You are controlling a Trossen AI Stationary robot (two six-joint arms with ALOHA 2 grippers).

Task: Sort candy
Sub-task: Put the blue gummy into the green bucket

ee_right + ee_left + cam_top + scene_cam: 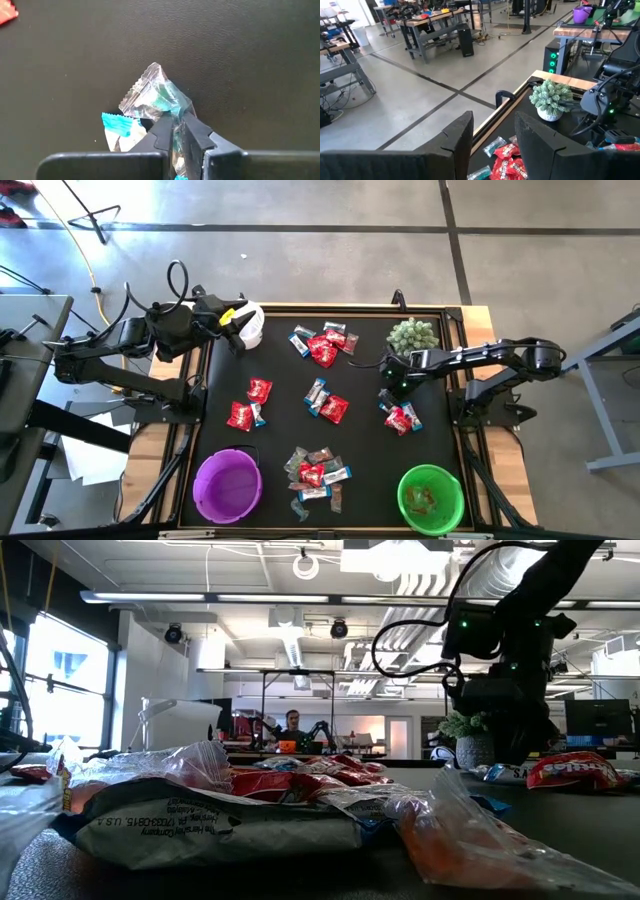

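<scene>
Candy [155, 95]: right pincer [175, 131] pinches a clear greenish packet, probably for lifting, beside the plant [412, 334]; left pincer [492, 135] spread, idle.

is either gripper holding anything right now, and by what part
The right gripper is shut on a clear wrapped candy, pinching the wrapper's edge. The left gripper is open and holds nothing.

A round purple plastic bowl [228, 485] sits at the near left corner of the black table mat [280, 370], and a round green plastic bowl [430, 498] at the near right. A spiky pale green plant in a small white pot [550, 99] stands at the far right corner. A person [292, 723] sits well back in the room.
</scene>
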